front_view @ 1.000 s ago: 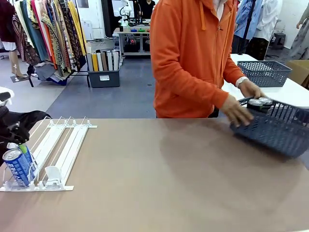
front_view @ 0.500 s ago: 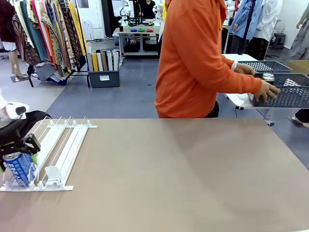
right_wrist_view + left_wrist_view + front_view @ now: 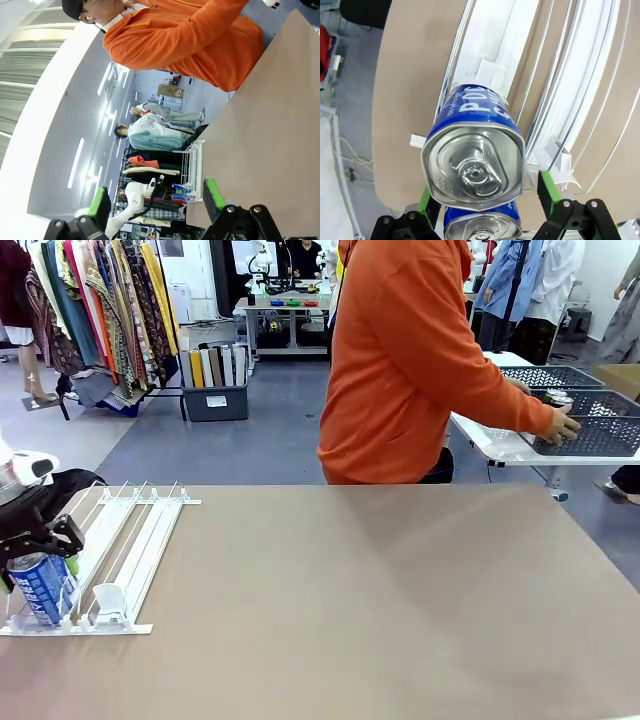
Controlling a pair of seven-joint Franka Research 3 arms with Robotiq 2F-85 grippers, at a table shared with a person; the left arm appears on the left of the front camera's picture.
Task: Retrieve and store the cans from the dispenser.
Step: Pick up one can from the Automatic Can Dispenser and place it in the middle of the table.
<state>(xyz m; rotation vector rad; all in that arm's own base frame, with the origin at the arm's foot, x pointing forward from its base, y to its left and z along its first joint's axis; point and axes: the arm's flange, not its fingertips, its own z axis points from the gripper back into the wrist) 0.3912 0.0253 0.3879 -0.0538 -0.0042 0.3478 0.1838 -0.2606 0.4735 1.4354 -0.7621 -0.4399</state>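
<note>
A blue can (image 3: 474,150) with white lettering and a silver top stands at the low end of the dispenser (image 3: 120,545), a white rack of sloped rails. My left gripper (image 3: 485,192) is open, and its green pads (image 3: 545,189) flank this can with a small gap on one side. A second blue can (image 3: 480,227) shows just below it. From the front, the left gripper (image 3: 40,558) sits down over the blue can (image 3: 40,592) at the table's left edge. My right gripper (image 3: 157,202) is open and holds nothing, hanging above the table.
A person in an orange hoodie (image 3: 410,360) stands at the far side, turned right, hands on a dark grey basket (image 3: 595,430) with a can (image 3: 557,398) in it, on a white side table (image 3: 490,445). Another basket (image 3: 550,375) sits behind.
My left gripper came down around the blue can's top. The person lifted the grey basket off the brown table and carried it right to the white side table.
</note>
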